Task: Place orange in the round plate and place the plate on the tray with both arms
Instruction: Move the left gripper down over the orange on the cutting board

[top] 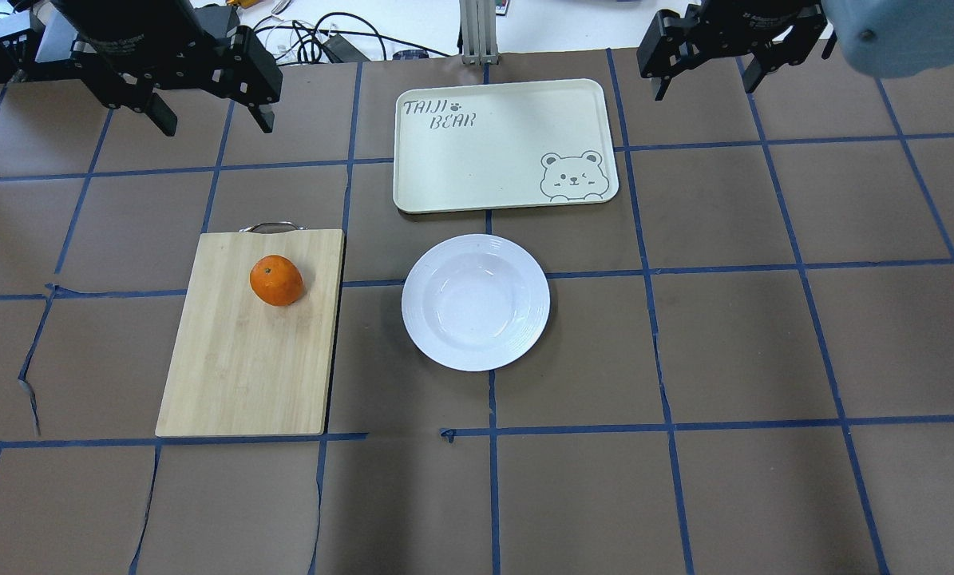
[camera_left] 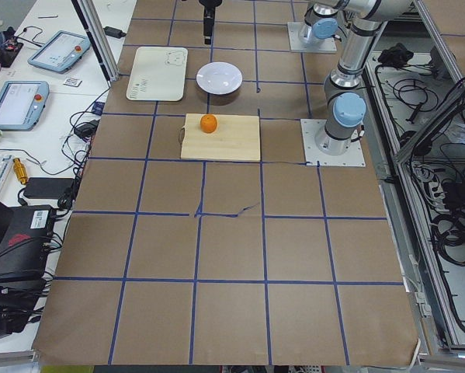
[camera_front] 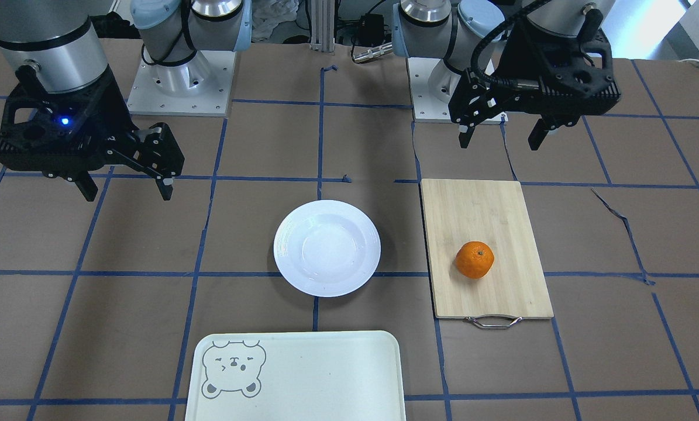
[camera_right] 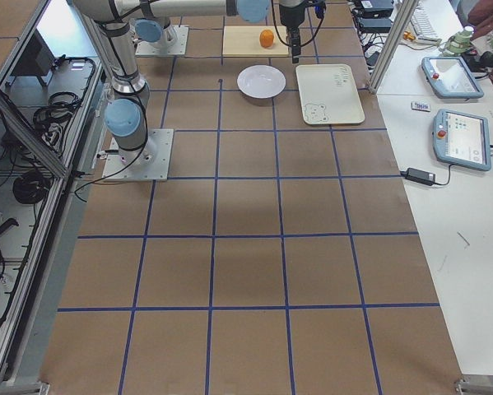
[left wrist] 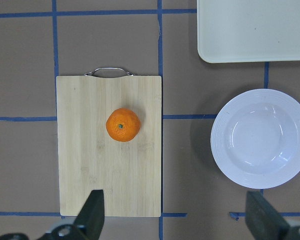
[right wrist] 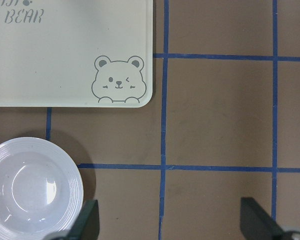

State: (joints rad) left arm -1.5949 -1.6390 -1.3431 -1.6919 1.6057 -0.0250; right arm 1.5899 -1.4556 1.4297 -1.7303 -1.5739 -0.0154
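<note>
Status of the tools: we find the left gripper (top: 215, 121) hanging above the table (top: 732, 335) with its jaws spread wide and nothing held. The right gripper (top: 706, 86) hangs likewise, wide apart and holding nothing.

We locate the orange (top: 276, 281) on the bamboo cutting board (top: 245, 367), in the half nearer the board's metal-handled edge, stem dimple upward. That handled edge faces the table's far edge.

The round plate (top: 417, 303) sits flat on the table, near the board's right long edge and just short of the tray's near long edge. It touches neither.

The tray (top: 492, 152) lies by the table's far edge, with its bear-face corner toward the plate and the right gripper's side.
</note>
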